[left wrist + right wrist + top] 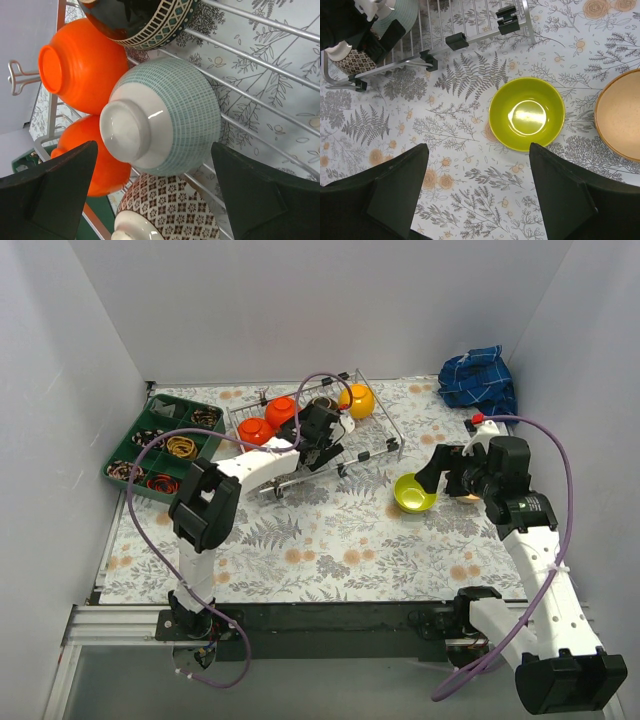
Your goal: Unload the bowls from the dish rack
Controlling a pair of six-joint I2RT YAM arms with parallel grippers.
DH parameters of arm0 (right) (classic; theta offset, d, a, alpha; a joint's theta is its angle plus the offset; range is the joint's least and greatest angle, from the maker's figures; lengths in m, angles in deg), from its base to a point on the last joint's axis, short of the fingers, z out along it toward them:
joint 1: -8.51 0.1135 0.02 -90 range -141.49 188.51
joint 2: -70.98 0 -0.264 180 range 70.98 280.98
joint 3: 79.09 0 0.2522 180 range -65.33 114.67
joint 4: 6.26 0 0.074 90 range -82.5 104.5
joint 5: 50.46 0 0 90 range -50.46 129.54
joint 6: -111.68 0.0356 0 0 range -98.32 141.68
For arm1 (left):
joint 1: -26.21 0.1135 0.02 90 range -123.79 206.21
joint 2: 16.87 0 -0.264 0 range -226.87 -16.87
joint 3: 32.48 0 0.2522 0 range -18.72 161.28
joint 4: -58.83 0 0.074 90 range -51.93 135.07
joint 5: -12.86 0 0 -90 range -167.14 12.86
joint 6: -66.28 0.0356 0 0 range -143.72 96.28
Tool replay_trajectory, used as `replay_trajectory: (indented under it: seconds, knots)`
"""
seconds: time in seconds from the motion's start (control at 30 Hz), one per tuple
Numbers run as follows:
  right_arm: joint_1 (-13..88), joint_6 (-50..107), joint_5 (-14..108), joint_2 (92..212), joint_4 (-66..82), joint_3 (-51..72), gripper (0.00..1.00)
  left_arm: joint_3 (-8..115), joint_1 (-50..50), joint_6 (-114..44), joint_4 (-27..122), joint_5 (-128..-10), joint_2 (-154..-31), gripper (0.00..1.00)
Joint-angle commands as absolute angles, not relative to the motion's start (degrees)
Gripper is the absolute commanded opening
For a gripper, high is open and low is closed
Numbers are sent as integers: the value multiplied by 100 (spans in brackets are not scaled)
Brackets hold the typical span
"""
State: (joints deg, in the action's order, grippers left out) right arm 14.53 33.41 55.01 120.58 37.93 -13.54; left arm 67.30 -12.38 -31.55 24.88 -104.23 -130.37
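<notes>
The silver wire dish rack (385,435) stands at the back middle of the table. It holds two orange bowls (268,421) and a yellow-orange bowl (359,400). My left gripper (318,447) hovers over the rack, open. In the left wrist view its jaws (152,165) stand on either side of an upturned teal-grid bowl (175,110), with a brown-patterned bowl (172,210) below, orange bowls (82,70) to the left and a black patterned bowl (140,22) above. My right gripper (477,155) is open and empty above the table. A yellow-green bowl (526,113) sits upright just beyond it.
A tan bowl (620,115) sits on the table right of the yellow-green one. A green compartment tray (165,445) with small items stands at the far left. A blue cloth (478,378) lies at the back right. White walls close in three sides.
</notes>
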Motion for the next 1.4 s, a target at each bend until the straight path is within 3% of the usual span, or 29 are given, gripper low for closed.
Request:
replay_trajectory:
  seconds: [0.0,0.6,1.37]
  knots:
    - [1571,3249,5554,12142,3764,-1057,90,7127,-1229,-2829,2731,-10694,-13174,98]
    - [1607,3240,5589,12459,3641,-1083,89,7655,-1422,-3681,1905,-10887,-13535,98]
    - [1607,3363,5817,12520,3554,-1250,89,7251,-1448,-3778,2002,-11186,-13983,98]
